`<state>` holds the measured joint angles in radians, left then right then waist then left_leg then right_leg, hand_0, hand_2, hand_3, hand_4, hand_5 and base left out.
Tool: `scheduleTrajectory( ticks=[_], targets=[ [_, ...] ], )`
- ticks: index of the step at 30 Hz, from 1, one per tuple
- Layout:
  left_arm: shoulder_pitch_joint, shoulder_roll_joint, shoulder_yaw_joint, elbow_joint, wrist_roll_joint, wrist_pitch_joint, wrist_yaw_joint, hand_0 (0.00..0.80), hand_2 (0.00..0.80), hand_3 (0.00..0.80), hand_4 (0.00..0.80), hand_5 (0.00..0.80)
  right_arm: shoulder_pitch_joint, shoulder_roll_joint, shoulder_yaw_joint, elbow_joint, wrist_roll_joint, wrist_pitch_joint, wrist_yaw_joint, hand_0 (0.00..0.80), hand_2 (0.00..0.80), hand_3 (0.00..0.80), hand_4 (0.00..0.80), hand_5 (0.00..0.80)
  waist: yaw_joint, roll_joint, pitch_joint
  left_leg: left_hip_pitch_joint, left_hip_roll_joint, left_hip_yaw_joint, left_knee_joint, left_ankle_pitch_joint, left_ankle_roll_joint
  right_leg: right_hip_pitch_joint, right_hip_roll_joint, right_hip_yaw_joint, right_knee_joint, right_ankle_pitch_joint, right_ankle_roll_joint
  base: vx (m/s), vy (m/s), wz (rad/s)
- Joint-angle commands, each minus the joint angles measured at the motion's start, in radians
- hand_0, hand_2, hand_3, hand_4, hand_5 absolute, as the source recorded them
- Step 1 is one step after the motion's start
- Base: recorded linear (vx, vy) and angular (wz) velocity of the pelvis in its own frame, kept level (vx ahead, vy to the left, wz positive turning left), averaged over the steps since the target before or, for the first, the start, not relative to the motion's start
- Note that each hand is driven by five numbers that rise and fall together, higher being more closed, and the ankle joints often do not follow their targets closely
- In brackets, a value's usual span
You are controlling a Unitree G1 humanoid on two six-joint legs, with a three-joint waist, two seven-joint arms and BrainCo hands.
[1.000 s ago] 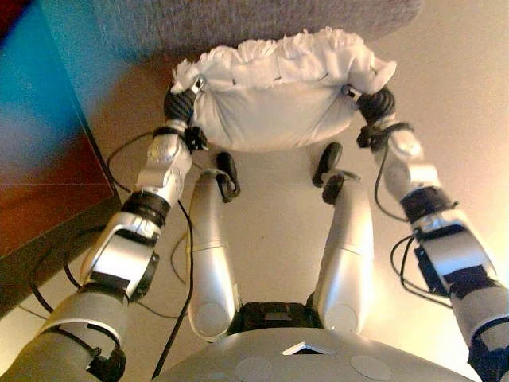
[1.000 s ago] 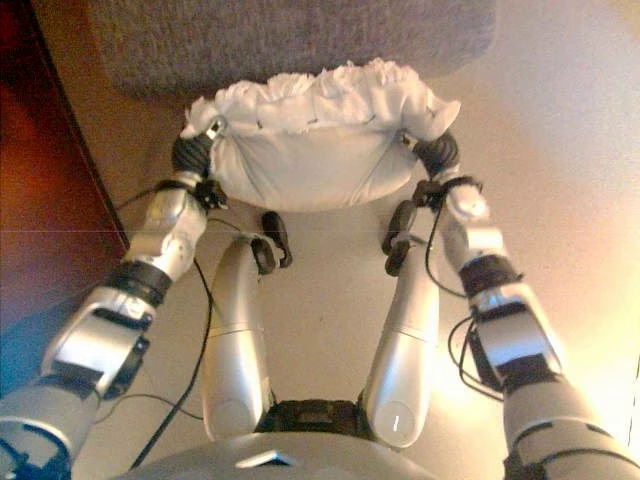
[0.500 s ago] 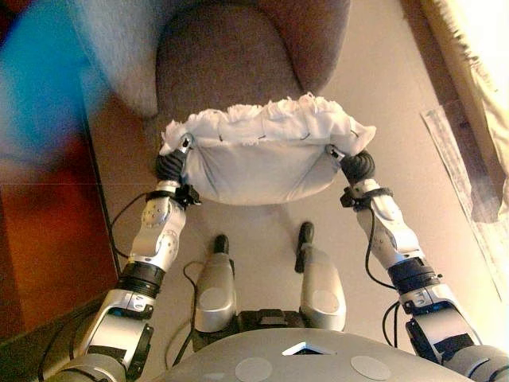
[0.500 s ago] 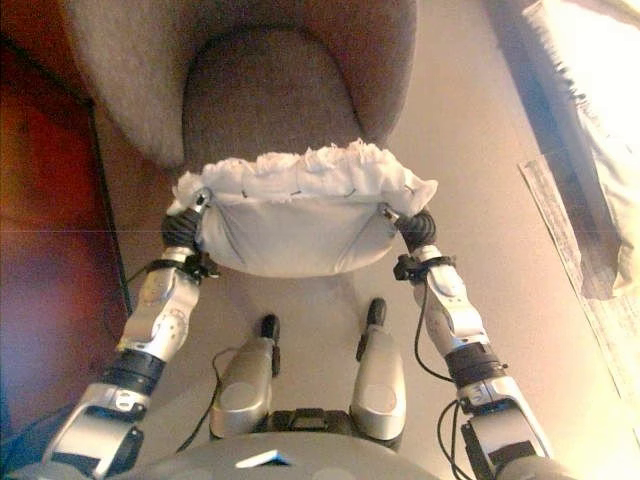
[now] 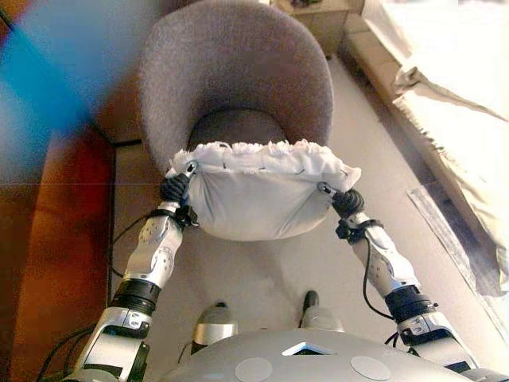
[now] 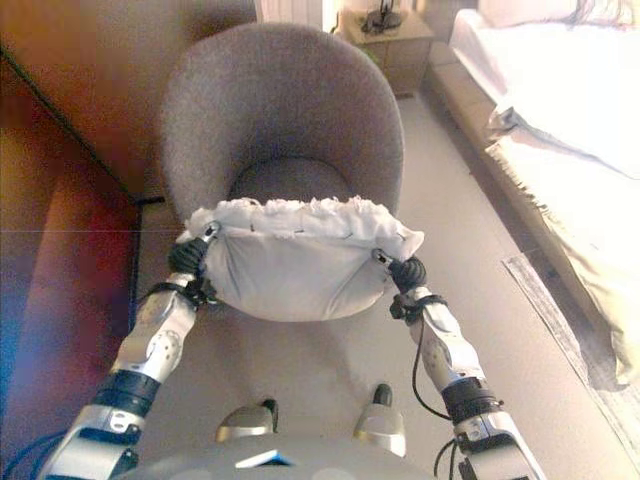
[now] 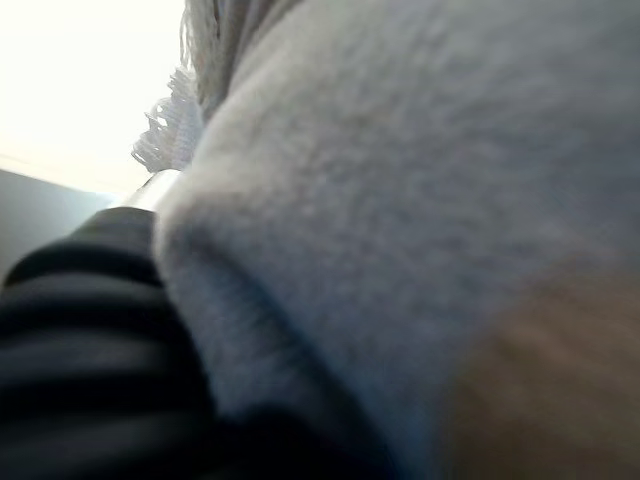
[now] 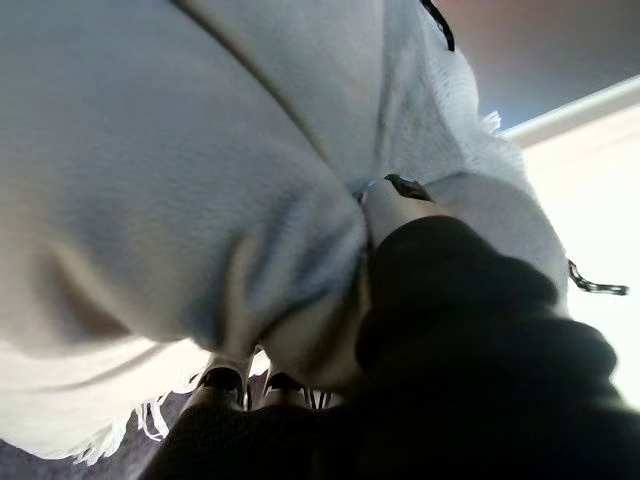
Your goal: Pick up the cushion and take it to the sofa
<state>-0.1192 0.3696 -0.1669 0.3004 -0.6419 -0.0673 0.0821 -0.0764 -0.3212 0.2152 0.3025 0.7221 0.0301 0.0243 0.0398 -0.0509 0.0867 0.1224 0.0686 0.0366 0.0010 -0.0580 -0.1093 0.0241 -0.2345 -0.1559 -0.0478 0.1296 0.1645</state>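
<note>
Cushion (image 5: 258,203) is white with a frilly fringe along its far edge, and it hangs in the air between both hands, just in front of a grey round-backed armchair (image 5: 235,76). In the left eye view the left hand (image 5: 176,189) clamps the cushion's corner at about 9 o'clock and the right hand (image 5: 343,200) has the corner at 3 o'clock. Bed (image 5: 445,103) with pale sheets sits off at 2 o'clock.

Right eye view: same deal, plus a small nightstand (image 6: 385,30) at 12 o'clock behind the chair.

Left wrist view is pretty much all cushion fabric against the dark ribbed cover.

Right wrist view: fingers (image 8: 225,380) curl around a bunched fold of the cushion.
</note>
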Motion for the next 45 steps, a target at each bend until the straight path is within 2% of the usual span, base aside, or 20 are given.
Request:
scheduleTrajectory(
  ticks=[1, 6, 11, 14, 16, 18, 22, 24, 25, 27, 30, 32, 33, 35, 37, 38, 40, 42, 43, 45],
  targets=[
    [-0.085, -0.011, 0.006, -0.037, 0.026, -0.055, -0.042, 0.800, 0.800, 0.800, 0.800, 0.800, -0.073, 0.021, -0.017, -0.095, 0.001, -0.077, 0.018, 0.800, 0.800, 0.800, 0.800, 0.800, -0.006, 0.007, -0.053, -0.040, -0.036, 0.084, 0.049, -0.024, 0.073, 0.024, -0.049, -0.024, 0.040, -0.020, 0.037, 0.001, 0.086, -0.12],
    [-0.122, -0.007, 0.013, -0.019, 0.030, -0.054, -0.052, 0.800, 0.800, 0.800, 0.800, 0.800, -0.110, 0.020, -0.012, -0.065, -0.024, -0.110, 0.007, 0.800, 0.800, 0.800, 0.800, 0.800, -0.014, 0.009, -0.054, -0.036, -0.069, 0.078, 0.070, -0.047, 0.098, 0.001, -0.077, 0.005, 0.082, 0.028, 0.040, -0.003, 0.139, -0.06],
    [-0.115, -0.005, 0.023, -0.051, 0.022, -0.039, -0.067, 0.800, 0.800, 0.800, 0.800, 0.800, -0.087, 0.025, -0.020, -0.078, -0.055, -0.113, -0.014, 0.800, 0.800, 0.800, 0.800, 0.800, -0.024, 0.012, -0.050, -0.046, -0.098, 0.070, 0.089, -0.064, 0.123, -0.050, -0.112, 0.051, 0.162, 0.094, 0.040, -0.001, 0.130, -0.04],
    [-0.112, -0.001, 0.015, -0.047, 0.026, -0.040, -0.087, 0.800, 0.800, 0.800, 0.800, 0.800, -0.071, 0.035, -0.021, -0.073, -0.057, -0.128, -0.025, 0.800, 0.800, 0.800, 0.800, 0.800, -0.033, 0.018, -0.042, -0.065, -0.108, 0.054, 0.126, -0.075, 0.143, -0.092, -0.119, 0.111, 0.297, 0.121, 0.021, 0.023, 0.127, -0.02],
    [-0.104, 0.009, 0.011, -0.041, 0.022, -0.049, -0.088, 0.800, 0.800, 0.800, 0.800, 0.800, -0.058, 0.035, -0.015, -0.075, -0.052, -0.134, -0.019, 0.800, 0.800, 0.800, 0.800, 0.800, -0.043, 0.028, -0.032, -0.067, -0.105, 0.057, 0.141, -0.082, 0.152, -0.138, -0.105, 0.145, 0.419, 0.126, 0.006, 0.060, 0.113, 0.14],
    [-0.084, 0.014, 0.016, -0.032, 0.005, -0.070, -0.090, 0.800, 0.800, 0.800, 0.800, 0.800, -0.042, 0.030, -0.007, -0.083, -0.053, -0.125, 0.001, 0.800, 0.800, 0.800, 0.800, 0.800, -0.060, 0.029, -0.022, -0.051, -0.107, 0.056, 0.138, -0.082, 0.153, -0.171, -0.082, 0.169, 0.437, 0.133, -0.001, 0.152, 0.025, -0.18],
    [-0.058, 0.017, 0.028, -0.053, 0.000, -0.065, -0.090, 0.800, 0.800, 0.800, 0.800, 0.800, -0.022, 0.018, -0.009, -0.094, -0.031, -0.095, 0.010, 0.800, 0.800, 0.800, 0.800, 0.800, -0.097, -0.015, -0.008, -0.012, -0.138, 0.032, 0.158, -0.136, 0.155, -0.190, -0.011, 0.200, 0.229, 0.150, 0.023, 0.302, -0.084, -0.20],
    [-0.063, 0.017, 0.020, -0.052, 0.004, -0.067, -0.093, 0.800, 0.800, 0.800, 0.800, 0.800, -0.019, -0.001, -0.020, -0.092, 0.004, -0.095, 0.023, 0.800, 0.800, 0.800, 0.800, 0.800, -0.123, -0.031, 0.007, 0.011, -0.148, 0.011, 0.177, -0.171, 0.162, -0.225, 0.040, 0.219, 0.088, 0.126, 0.039, 0.385, -0.077, -0.37],
    [-0.068, 0.015, 0.011, -0.051, 0.007, -0.066, -0.088, 0.800, 0.800, 0.800, 0.800, 0.800, -0.018, -0.014, -0.026, -0.091, 0.018, -0.096, 0.031, 0.800, 0.800, 0.800, 0.800, 0.800, -0.134, -0.034, 0.014, 0.026, -0.150, 0.002, 0.184, -0.184, 0.164, -0.251, 0.066, 0.209, 0.045, 0.118, 0.043, 0.422, -0.052, -0.35],
    [-0.065, 0.010, 0.003, -0.048, 0.018, -0.071, -0.089, 0.800, 0.800, 0.800, 0.800, 0.800, -0.019, -0.027, -0.038, -0.081, 0.029, -0.095, 0.048, 0.800, 0.800, 0.800, 0.800, 0.800, -0.146, -0.036, 0.024, 0.075, -0.150, -0.014, 0.184, -0.213, 0.166, -0.307, 0.106, 0.156, -0.001, 0.119, 0.047, 0.414, -0.055, -0.15],
    [-0.040, 0.005, 0.018, -0.064, 0.044, -0.073, -0.092, 0.800, 0.800, 0.800, 0.800, 0.800, -0.013, -0.032, -0.047, -0.084, 0.022, -0.089, 0.070, 0.800, 0.800, 0.800, 0.800, 0.800, -0.146, -0.046, 0.019, 0.117, -0.162, -0.029, 0.201, -0.247, 0.175, -0.343, 0.119, 0.108, 0.057, 0.128, 0.029, 0.427, -0.108, 0.21],
    [-0.019, 0.001, 0.040, -0.079, 0.065, -0.094, -0.087, 0.800, 0.800, 0.800, 0.800, 0.800, 0.002, -0.030, -0.048, -0.104, 0.001, -0.090, 0.102, 0.800, 0.800, 0.800, 0.800, 0.800, -0.150, -0.047, -0.004, 0.120, -0.156, -0.012, 0.225, -0.218, 0.171, -0.293, 0.123, 0.101, 0.050, 0.101, 0.013, 0.459, -0.200, 0.61],
    [-0.006, 0.001, 0.050, -0.098, 0.052, -0.092, -0.085, 0.800, 0.800, 0.800, 0.800, 0.800, 0.003, -0.031, -0.044, -0.116, -0.005, -0.089, 0.105, 0.800, 0.800, 0.800, 0.800, 0.800, -0.150, -0.043, -0.016, 0.128, -0.142, 0.010, 0.246, -0.184, 0.151, -0.270, 0.127, 0.078, 0.062, 0.081, 0.001, 0.463, -0.220, 0.62],
    [0.033, -0.008, 0.075, -0.127, 0.023, -0.086, -0.081, 0.800, 0.800, 0.800, 0.800, 0.800, 0.003, -0.031, -0.026, -0.147, -0.018, -0.066, 0.097, 0.800, 0.800, 0.800, 0.800, 0.800, -0.151, -0.023, -0.044, 0.152, -0.095, 0.051, 0.311, -0.070, 0.092, -0.239, 0.132, 0.045, 0.113, 0.046, -0.030, 0.403, -0.207, 0.24],
    [0.047, -0.011, 0.083, -0.140, 0.025, -0.081, -0.069, 0.800, 0.800, 0.800, 0.800, 0.800, -0.002, -0.035, -0.010, -0.166, -0.021, -0.053, 0.091, 0.800, 0.800, 0.800, 0.800, 0.800, -0.154, -0.013, -0.057, 0.131, -0.061, 0.058, 0.397, 0.050, 0.042, -0.202, 0.149, 0.057, 0.125, 0.019, -0.061, 0.352, -0.234, 0.01],
    [0.047, -0.012, 0.080, -0.143, 0.027, -0.077, -0.053, 0.800, 0.800, 0.800, 0.800, 0.800, -0.004, -0.039, -0.004, -0.176, -0.016, -0.044, 0.104, 0.800, 0.800, 0.800, 0.800, 0.800, -0.151, -0.022, -0.066, 0.084, -0.046, 0.077, 0.511, 0.127, 0.014, -0.157, 0.152, 0.055, 0.117, -0.003, -0.084, 0.380, -0.282, 0.04],
    [0.046, -0.013, 0.081, -0.142, 0.015, -0.077, -0.054, 0.800, 0.800, 0.800, 0.800, 0.800, -0.002, -0.048, -0.008, -0.175, -0.024, -0.045, 0.117, 0.800, 0.800, 0.800, 0.800, 0.800, -0.146, -0.033, -0.071, 0.020, -0.028, 0.092, 0.637, 0.161, -0.002, -0.122, 0.149, 0.042, 0.107, -0.020, -0.104, 0.325, -0.256, -0.25],
    [0.047, -0.023, 0.089, -0.149, -0.006, -0.063, -0.059, 0.800, 0.800, 0.800, 0.800, 0.800, -0.012, -0.056, -0.010, -0.156, -0.017, -0.054, 0.129, 0.800, 0.800, 0.800, 0.800, 0.800, -0.123, -0.054, -0.063, -0.090, -0.002, 0.117, 0.799, 0.146, 0.005, -0.076, 0.131, 0.006, 0.117, -0.062, -0.130, 0.281, -0.240, -0.11],
    [0.048, -0.027, 0.092, -0.145, -0.011, -0.062, -0.068, 0.800, 0.800, 0.800, 0.800, 0.800, -0.023, -0.053, -0.003, -0.143, -0.004, -0.057, 0.127, 0.800, 0.800, 0.800, 0.800, 0.800, -0.111, -0.052, -0.052, -0.133, 0.028, 0.128, 0.829, 0.124, 0.009, -0.053, 0.132, -0.008, 0.122, -0.080, -0.139, 0.242, -0.184, -0.21],
    [0.050, -0.033, 0.094, -0.142, -0.001, -0.064, -0.087, 0.800, 0.800, 0.800, 0.800, 0.800, -0.043, -0.043, 0.012, -0.127, 0.004, -0.066, 0.120, 0.800, 0.800, 0.800, 0.800, 0.800, -0.094, -0.056, -0.042, -0.174, 0.048, 0.136, 0.777, 0.112, 0.021, -0.031, 0.131, -0.005, 0.125, -0.098, -0.143, 0.197, -0.078, -0.25]
  ],
)
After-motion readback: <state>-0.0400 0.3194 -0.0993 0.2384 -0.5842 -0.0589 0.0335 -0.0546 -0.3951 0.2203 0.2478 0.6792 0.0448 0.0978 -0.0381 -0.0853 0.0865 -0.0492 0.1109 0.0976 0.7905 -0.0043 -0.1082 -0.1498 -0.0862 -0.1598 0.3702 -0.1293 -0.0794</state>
